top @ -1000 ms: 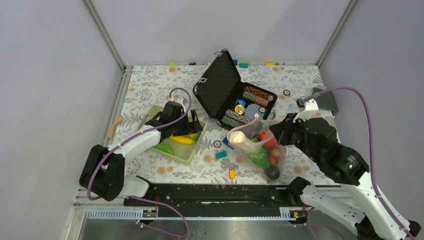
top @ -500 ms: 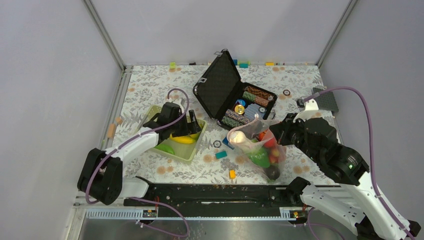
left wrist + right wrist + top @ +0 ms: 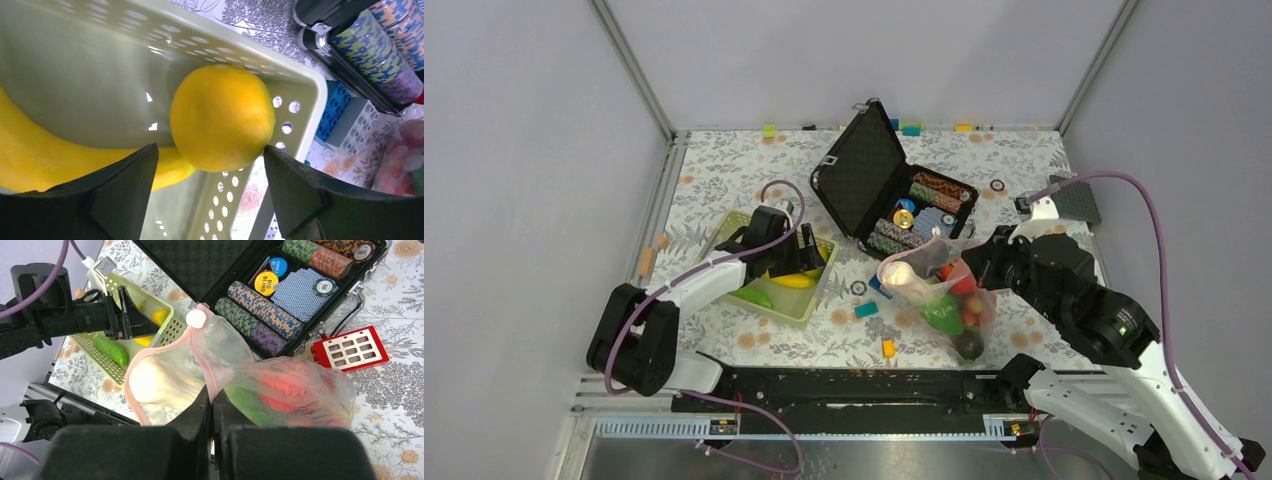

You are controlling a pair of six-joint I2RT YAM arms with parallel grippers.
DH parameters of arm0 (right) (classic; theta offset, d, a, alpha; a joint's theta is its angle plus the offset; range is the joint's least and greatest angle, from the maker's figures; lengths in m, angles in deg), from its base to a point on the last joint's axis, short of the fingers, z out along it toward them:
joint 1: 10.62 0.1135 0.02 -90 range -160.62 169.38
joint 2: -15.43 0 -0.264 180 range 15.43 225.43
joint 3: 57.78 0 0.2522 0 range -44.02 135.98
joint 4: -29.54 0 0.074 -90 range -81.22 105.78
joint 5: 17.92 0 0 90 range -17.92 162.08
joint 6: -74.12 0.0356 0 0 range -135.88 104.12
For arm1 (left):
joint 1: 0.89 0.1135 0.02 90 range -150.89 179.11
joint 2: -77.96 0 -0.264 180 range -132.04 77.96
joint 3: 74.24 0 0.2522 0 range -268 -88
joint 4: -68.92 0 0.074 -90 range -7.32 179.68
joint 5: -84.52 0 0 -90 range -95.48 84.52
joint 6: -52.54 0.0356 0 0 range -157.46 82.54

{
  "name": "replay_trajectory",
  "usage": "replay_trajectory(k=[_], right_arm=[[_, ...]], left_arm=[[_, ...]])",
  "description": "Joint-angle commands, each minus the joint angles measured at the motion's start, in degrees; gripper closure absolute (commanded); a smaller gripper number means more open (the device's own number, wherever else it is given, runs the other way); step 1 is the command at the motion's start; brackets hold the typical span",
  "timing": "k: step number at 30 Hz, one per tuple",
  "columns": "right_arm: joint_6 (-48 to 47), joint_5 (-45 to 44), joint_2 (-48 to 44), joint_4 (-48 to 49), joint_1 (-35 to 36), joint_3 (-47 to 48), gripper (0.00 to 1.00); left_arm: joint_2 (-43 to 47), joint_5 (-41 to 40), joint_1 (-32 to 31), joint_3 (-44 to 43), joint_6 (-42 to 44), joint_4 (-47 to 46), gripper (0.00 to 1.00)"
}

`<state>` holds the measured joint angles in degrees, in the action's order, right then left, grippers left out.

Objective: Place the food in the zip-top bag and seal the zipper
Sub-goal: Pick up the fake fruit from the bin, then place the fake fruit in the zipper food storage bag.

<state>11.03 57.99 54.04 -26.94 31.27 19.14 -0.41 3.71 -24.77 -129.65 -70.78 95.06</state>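
The clear zip-top bag [image 3: 944,295] stands right of centre, holding red, green and dark toy food. My right gripper [image 3: 211,401] is shut on its pale pink zipper strip [image 3: 202,352] and keeps the mouth open. My left gripper [image 3: 210,172] is open inside the light green basket [image 3: 794,300]. A round yellow fruit [image 3: 222,117] sits between its fingertips, with the right one touching it, beside a yellow banana [image 3: 45,162]. A green vegetable [image 3: 110,350] also lies in the basket.
An open black case [image 3: 894,200] of poker chips stands behind the bag. A red toy window lies beside it. Small building blocks [image 3: 866,310] and loose chips [image 3: 997,185] lie on the floral cloth. Metal frame rails border the table.
The left arm has shifted slightly within the basket, its gripper still over the yellow fruit. The right gripper and bag have stayed put.
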Motion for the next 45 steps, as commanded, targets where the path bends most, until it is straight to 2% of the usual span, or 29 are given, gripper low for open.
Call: replay_trajectory(k=[1,8,16,24,29,37,45], right_arm=[[-0.2,-1.1,0.2,5.1,-0.2,2.4,1.00],[-0.3,-1.2,0.2,5.2,-0.2,2.4,1.00],[-0.5,-1.4,0.3,5.1,-0.2,2.4,1.00],[-0.3,-0.7,0.1,5.1,-0.2,2.5,1.00],[-0.3,0.2,-0.2,5.1,-0.3,2.5,1.00],[-0.2,0.2,-1.2,5.1,-0.2,2.3,1.00],[-0.1,1.1,-1.1,5.1,-0.2,2.4,1.00]], left_arm=[[-2.2,0.0,0.3,-2.4,-0.4,-2.2,0.24],[-6.3,1.7,0.3,-4.0,-0.1,-2.5,0.35],[-2.1,1.8,0.3,-3.7,-0.1,-1.4,0.66],[14.1,-1.5,-1.3,-6.3,0.3,3.5,0.68],[21.0,1.0,-10.2,-12.8,3.4,2.5,0.68],[15.5,10.2,-28.2,-24.2,13.3,-1.3,0.69],[4.0,14.1,-34.0,-32.8,16.8,1.5,0.69]])
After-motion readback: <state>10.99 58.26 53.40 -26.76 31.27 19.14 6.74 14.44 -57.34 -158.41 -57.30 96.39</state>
